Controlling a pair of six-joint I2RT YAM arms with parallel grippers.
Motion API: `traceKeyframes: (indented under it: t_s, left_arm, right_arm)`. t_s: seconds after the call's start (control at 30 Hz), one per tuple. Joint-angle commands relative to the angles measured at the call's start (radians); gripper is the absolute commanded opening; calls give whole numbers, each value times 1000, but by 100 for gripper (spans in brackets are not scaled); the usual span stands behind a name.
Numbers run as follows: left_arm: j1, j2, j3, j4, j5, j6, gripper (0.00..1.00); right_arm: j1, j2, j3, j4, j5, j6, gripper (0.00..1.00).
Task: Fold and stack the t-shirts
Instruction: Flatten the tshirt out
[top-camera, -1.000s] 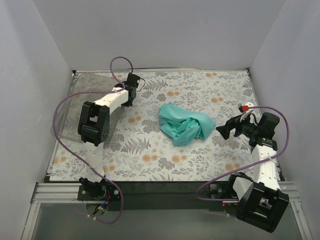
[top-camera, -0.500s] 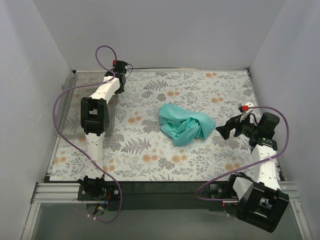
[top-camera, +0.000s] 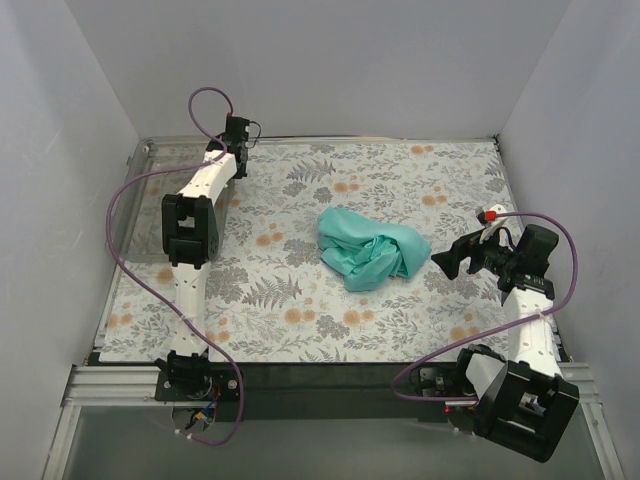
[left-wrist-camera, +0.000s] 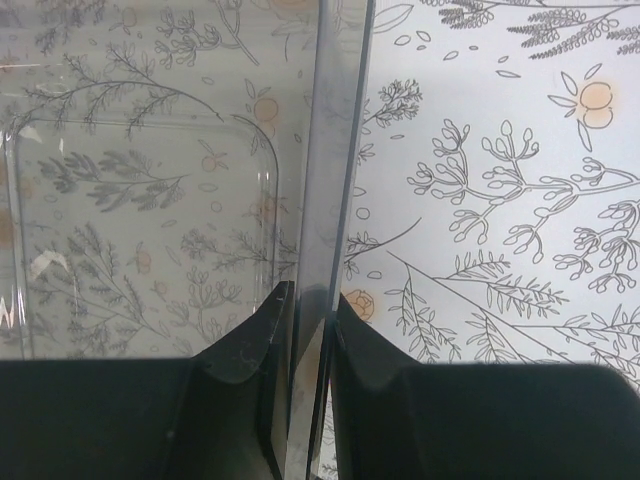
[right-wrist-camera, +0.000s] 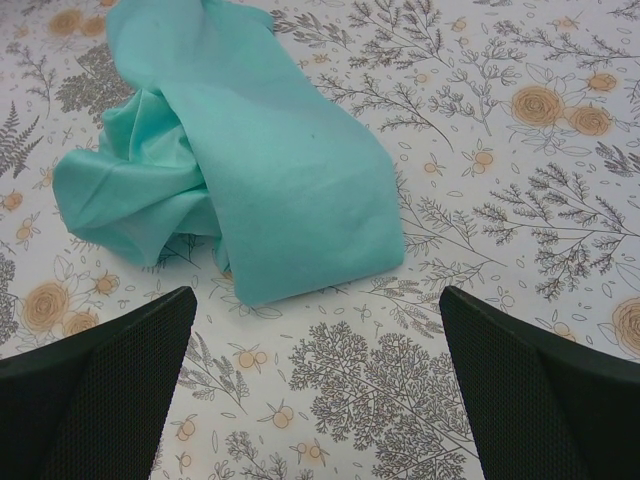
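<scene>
One crumpled teal-green t-shirt (top-camera: 370, 250) lies in a heap near the middle of the floral table; it also shows in the right wrist view (right-wrist-camera: 260, 170). My right gripper (top-camera: 442, 262) is open and empty, well above the table just right of the t-shirt, its jaws spread wide (right-wrist-camera: 316, 292). My left gripper (top-camera: 237, 135) is at the back left, shut on the thin upright wall (left-wrist-camera: 335, 150) of the clear plastic bin, with the wall pinched between the jaws (left-wrist-camera: 312, 295).
The clear plastic bin (top-camera: 135, 165) sits along the table's left side by the left wall. Grey walls close in the left, back and right. Purple cables loop from both arms.
My left arm has swung toward the back left corner with the bin wall in its jaws, and the bin has shifted a little with it. The right arm and t-shirt have not moved.
</scene>
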Motion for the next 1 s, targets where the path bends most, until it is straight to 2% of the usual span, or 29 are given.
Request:
traceKeyframes:
  t_s: [0.0,0.03,0.17,0.23,0.3,0.5,0.53,0.63,0.73,0.77,0.83,0.9,0.93,0.97]
  left_arm:
    - [25,16,44,94,56,11,3]
    - [28,19,46,95,58,9,7]
    - [32,11,59,96,61,-6,48]
    - [31,1,64,95,71,-12,57]
    - [29,-27,67,90,82,-20,70]
    - [17,-175,36,81,107,-47,72]
    - [15,-200,11,81,117,-52,77]
    - [8,-339,-62,101,160,-90,79]
    - [8,-464,-212,139,234,-133,80]
    - [8,-552,-271,151,251,-162,80]
    - [8,-668,-463,208,341,-192,80]
    - [9,-853,-606,289,404,-225,85]
    - [8,-915,-767,318,518,-227,85]
    - [8,-990,-840,350,565,-232,86]
  right_arm:
    - [-7,7,42,6,-30,-7,98]
    - [-7,6,42,6,-30,-7,98]
    - [-7,9,42,6,-31,-7,98]
    - [-7,10,42,6,-31,-7,98]
    - [-7,12,42,6,-31,-7,98]
    - [-7,3,42,3,-36,-12,98]
    - [-7,3,42,-1,-42,-18,98]
    - [-7,-16,40,-9,-57,-38,98]
    - [-7,-34,40,-18,-79,-64,98]
    - [-7,-40,38,-27,-106,-79,98]
    - [-4,-47,46,-50,-134,-139,98]
    - [18,-36,110,-139,-152,-196,98]
    - [32,-7,149,-185,-152,-261,97]
    - [48,15,182,-266,-137,-283,97]
